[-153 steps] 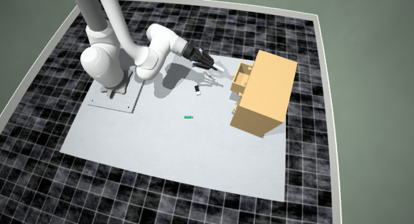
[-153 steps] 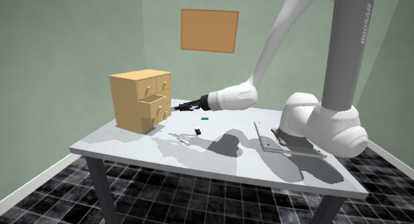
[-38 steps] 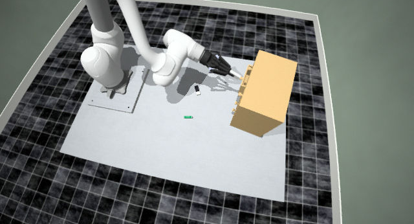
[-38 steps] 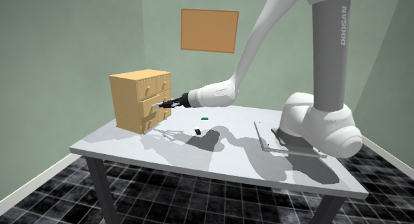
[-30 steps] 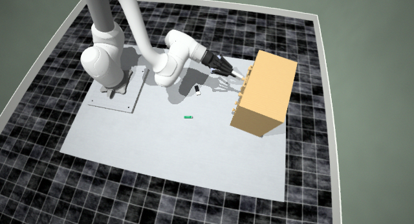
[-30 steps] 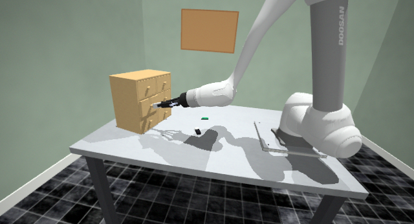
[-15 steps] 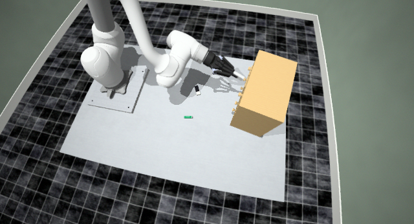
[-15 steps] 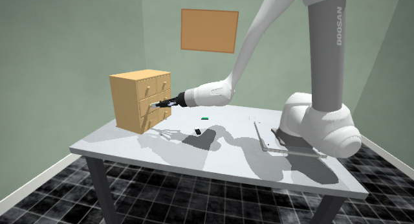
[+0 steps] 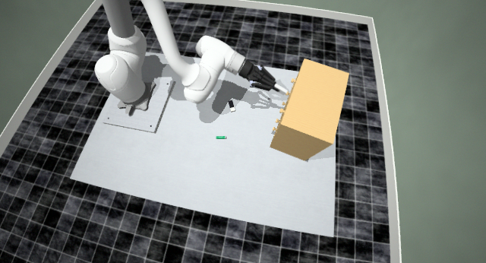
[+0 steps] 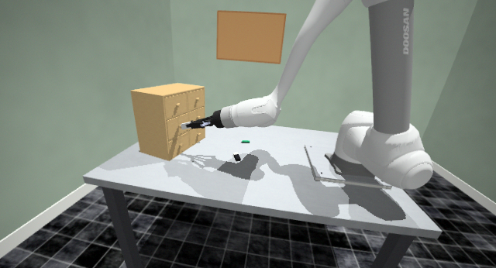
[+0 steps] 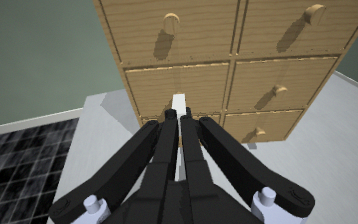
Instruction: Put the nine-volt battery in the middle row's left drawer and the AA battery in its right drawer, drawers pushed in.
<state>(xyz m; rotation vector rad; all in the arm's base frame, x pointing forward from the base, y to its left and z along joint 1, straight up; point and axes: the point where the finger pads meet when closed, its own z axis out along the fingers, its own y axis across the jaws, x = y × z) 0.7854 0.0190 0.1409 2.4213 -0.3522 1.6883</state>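
Note:
The small wooden chest (image 9: 317, 99) (image 10: 150, 121) stands upright with its drawer fronts towards the arm. My gripper (image 9: 282, 89) (image 10: 185, 125) (image 11: 179, 103) is shut and empty, its pale fingertips at the knob of the left middle-row drawer (image 10: 173, 125) (image 11: 147, 87). That drawer looks about flush with the chest's front; any small gap is hard to tell. The right middle-row drawer (image 11: 257, 75) looks pushed in. The black and white nine-volt battery (image 9: 231, 106) (image 10: 236, 157) lies on the table between the arm's base and the chest. The green AA battery (image 9: 221, 137) (image 10: 246, 142) lies nearby. The drawers' insides are hidden.
The top-row drawers (image 11: 200, 37) (image 11: 280, 30) and the right bottom-row drawer (image 11: 280, 125) look pushed in, their knobs sticking out. The left bottom-row drawer is partly hidden behind the fingers in the wrist view. The arm's base plate (image 9: 130, 124) is at the table's other end.

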